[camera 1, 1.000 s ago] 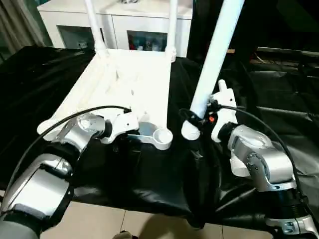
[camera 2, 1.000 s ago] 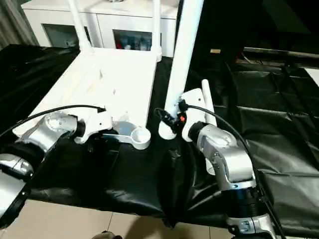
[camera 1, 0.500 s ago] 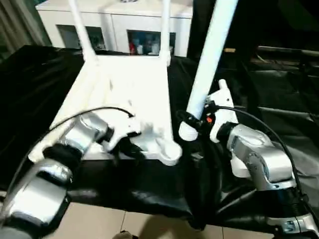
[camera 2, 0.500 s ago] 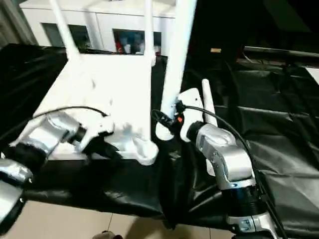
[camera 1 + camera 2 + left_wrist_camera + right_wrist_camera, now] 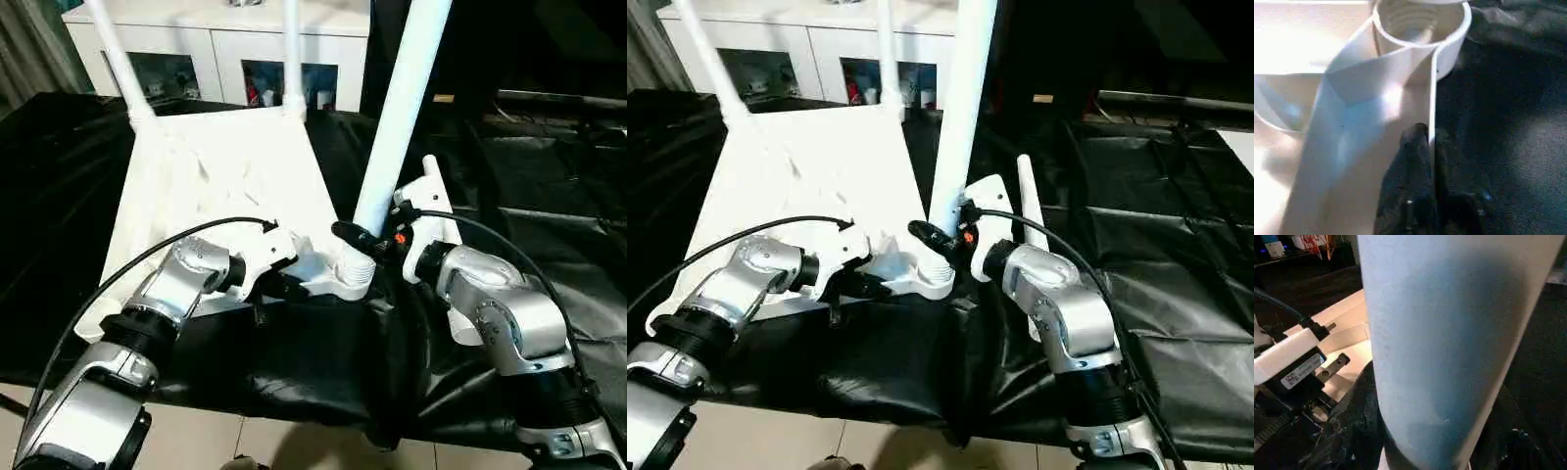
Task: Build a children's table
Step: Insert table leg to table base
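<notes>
The white tabletop lies ribbed side up on the black cloth. Two white legs stand in its far corner sockets. My left gripper is shut on the tabletop's near rim, just beside the near right corner socket. My right gripper is shut on a third leg, held nearly upright and leaning away. The leg's lower end sits at the mouth of that socket. In the right wrist view the leg rises between the fingers.
A white glass-door cabinet stands behind the table. A white tube, perhaps another leg, lies on the black cloth behind my right wrist. The table's front edge drops to the tiled floor.
The tabletop has swung, and its near right socket has moved right, under the held leg. The leg's end, beside the socket before, now meets it. My left gripper went with the rim.
</notes>
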